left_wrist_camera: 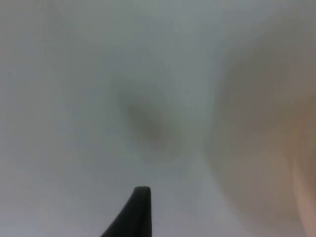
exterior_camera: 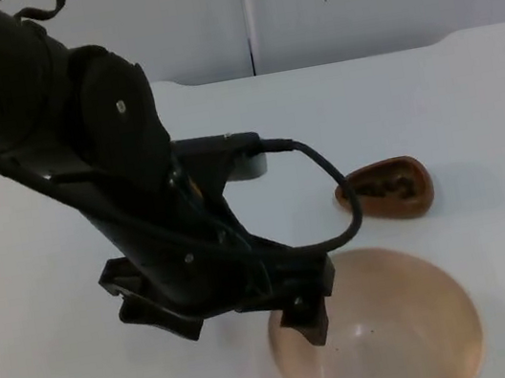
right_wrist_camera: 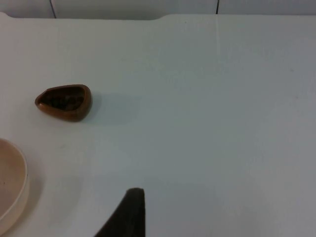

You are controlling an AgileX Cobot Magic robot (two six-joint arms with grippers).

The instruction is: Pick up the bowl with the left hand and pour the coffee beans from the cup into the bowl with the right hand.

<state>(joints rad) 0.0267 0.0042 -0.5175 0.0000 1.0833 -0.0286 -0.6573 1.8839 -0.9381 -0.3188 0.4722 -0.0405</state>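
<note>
Two steps make up the task, and neither looks finished: the pale pink bowl [exterior_camera: 378, 333] sits on the white table [exterior_camera: 471, 104] with only a speck or two inside, and the small brown cup [exterior_camera: 385, 189], holding its dark coffee beans [exterior_camera: 388, 188], stands upright just beyond the bowl, a little apart from it. From the top view, the left gripper [exterior_camera: 306, 324] is down at the bowl's far-left rim, one black fingertip [exterior_camera: 313, 331] overlapping the rim edge; I cannot tell how far its fingers are apart, nor whether they have any hold on the bowl. I judge the lift of the bowl has not begun, and the whole pour is left.

The left wrist view adds only a soft pinkish curve of the bowl close beside the fingertip [left_wrist_camera: 137, 212]. The right wrist view gives what the top does not: the waiting right arm's fingertip [right_wrist_camera: 129, 212] well back from the cup, with the bowl's rim beside it; that gripper is open
</note>
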